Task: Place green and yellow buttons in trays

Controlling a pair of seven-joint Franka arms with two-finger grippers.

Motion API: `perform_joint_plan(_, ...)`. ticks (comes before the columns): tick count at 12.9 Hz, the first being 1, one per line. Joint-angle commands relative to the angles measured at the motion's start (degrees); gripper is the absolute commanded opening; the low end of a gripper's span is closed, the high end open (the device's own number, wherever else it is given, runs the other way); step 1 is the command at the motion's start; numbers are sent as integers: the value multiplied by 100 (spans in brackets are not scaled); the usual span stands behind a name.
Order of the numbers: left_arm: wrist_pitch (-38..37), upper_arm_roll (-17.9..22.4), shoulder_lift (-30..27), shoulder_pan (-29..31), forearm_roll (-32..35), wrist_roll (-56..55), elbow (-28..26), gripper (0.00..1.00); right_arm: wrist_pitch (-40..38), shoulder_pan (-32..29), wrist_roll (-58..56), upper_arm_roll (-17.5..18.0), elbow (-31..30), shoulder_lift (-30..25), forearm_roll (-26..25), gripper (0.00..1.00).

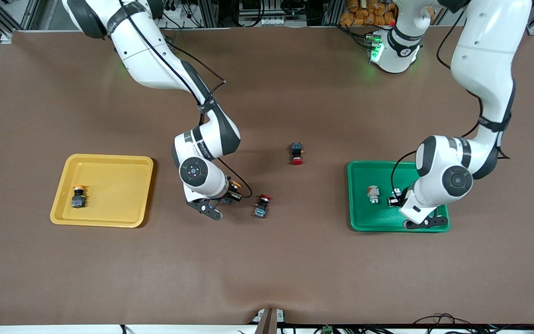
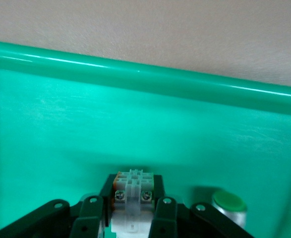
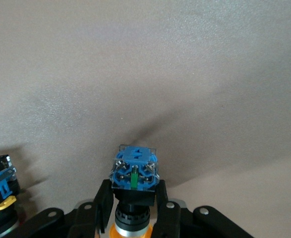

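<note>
On the table, largest first:
Table (image 1: 267, 260): brown mat; both arms reach down onto it.
Yellow tray (image 1: 109, 162): toward the right arm's end, long side running between the arms' ends.
Green tray (image 1: 359, 218): toward the left arm's end; the left arm covers a corner on its side away from the camera.
Left gripper (image 1: 399, 200): low inside the green tray, fingers (image 2: 164, 215) closed around a white button (image 2: 133, 196). The button's terminal end points away from the wrist; its cap end is hidden between the fingers.
Right gripper (image 1: 230, 195): just over the mat between the trays, fingers (image 3: 161, 208) clamped on a blue button (image 3: 134, 173). Its long axis runs along the fingers, blue terminal block outward, orange cap (image 1: 235, 184) toward the wrist and mostly hidden.
Button in yellow tray (image 1: 79, 196): lies flat, orange cap pointing away from the camera.
Loose white button (image 1: 372, 194): lies in the green tray beside the left gripper, silver end toward the camera; the left wrist view shows its green face (image 2: 229, 202).
Red button, nearer (image 1: 262, 205): on the mat just beside the right gripper, red cap pointing away from the camera; cut off at the edge of the right wrist view.
Red button, farther (image 1: 297, 153): on the mat between the trays, red cap toward the camera.
</note>
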Motion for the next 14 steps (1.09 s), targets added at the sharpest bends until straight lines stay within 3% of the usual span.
perform_joint_plan(1, 30, -37, -66, 15, 42, 32, 39, 100, -63, -28, -28, -39, 142, -31, 70, 0)
perform_joint_plan(5, -303, -20, -417, 287, 42, 49, 214, 100, -510, -194, -194, -91, 264, -312, 35, 0)
perform_joint_plan(7, -960, -20, -567, 279, 42, 49, 591, 100, -966, -492, -746, -100, 370, -479, 26, 0)
perform_joint_plan(10, -1682, -20, -865, 331, 42, 58, 891, 100, -1364, -1221, -2045, -100, 397, -751, 26, 0)
perform_joint_plan(14, -2105, -28, -1444, 375, 42, 224, 962, 100, -1837, -2389, -4189, -153, 388, -840, -70, 0)
